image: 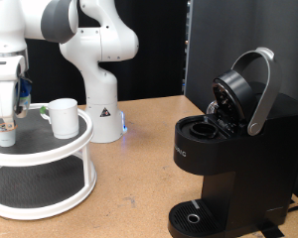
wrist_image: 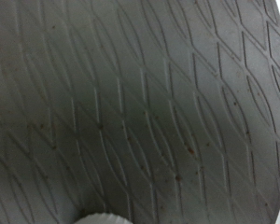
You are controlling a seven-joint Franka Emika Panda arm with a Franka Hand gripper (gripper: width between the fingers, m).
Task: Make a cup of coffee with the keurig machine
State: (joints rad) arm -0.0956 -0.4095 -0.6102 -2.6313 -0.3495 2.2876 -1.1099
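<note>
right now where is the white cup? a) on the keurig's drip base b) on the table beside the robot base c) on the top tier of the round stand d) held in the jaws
c: the cup stands upright on the top tier of the round two-tier stand at the exterior view's left, while the drip base of the keurig machine holds no cup and the gripper is beside the cup, not around it.

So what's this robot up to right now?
It is working on making coffee. The gripper is down over a small pod on the top tier of a round white stand, with the cup beside it. At the exterior view's right, the keurig machine stands with its lid up.
</note>
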